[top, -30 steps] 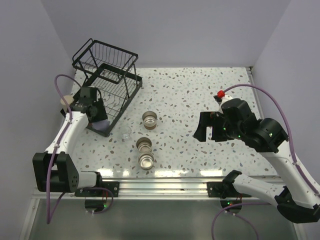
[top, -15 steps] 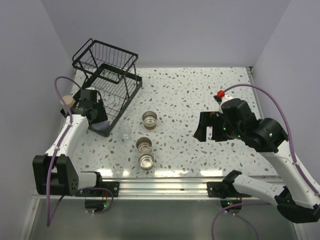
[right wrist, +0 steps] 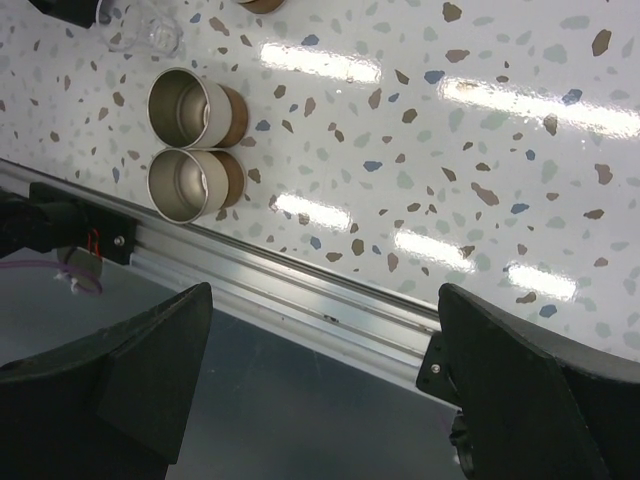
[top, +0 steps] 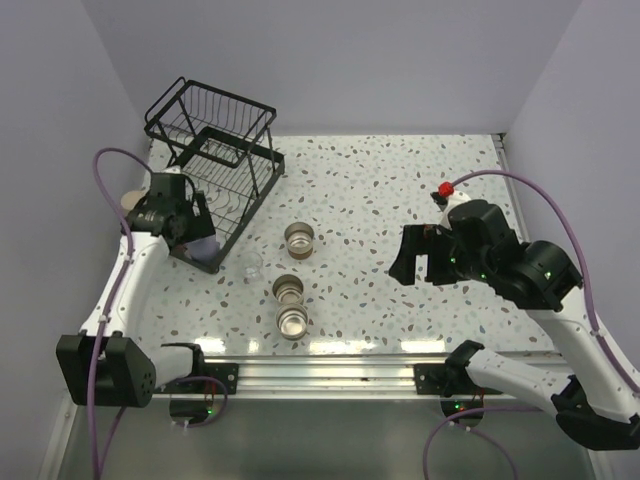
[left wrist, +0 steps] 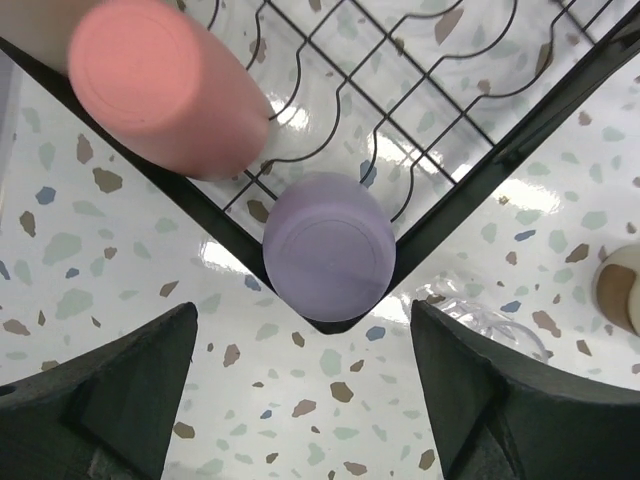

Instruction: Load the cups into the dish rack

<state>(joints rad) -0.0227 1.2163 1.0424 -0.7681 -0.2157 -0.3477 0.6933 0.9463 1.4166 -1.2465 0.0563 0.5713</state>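
Pulled left gripper (left wrist: 305, 360) back, jaws now spread, from lavender cup (left wrist: 328, 245) set in dish rack (left wrist: 500, 165) corner beside red-pink cup (left wrist: 170, 95), so probably loaded; right gripper (right wrist: 320, 340) spread, empty.

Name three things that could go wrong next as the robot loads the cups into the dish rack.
1. The left gripper hangs open close over the lavender cup in a corner of the dish rack; withdrawing carelessly could catch wire or tip it.
2. The clear glass cup stands just outside that corner, hard to see, and could be knocked.
3. Two steel cups touch near the front rail; gripping one may shove the other.
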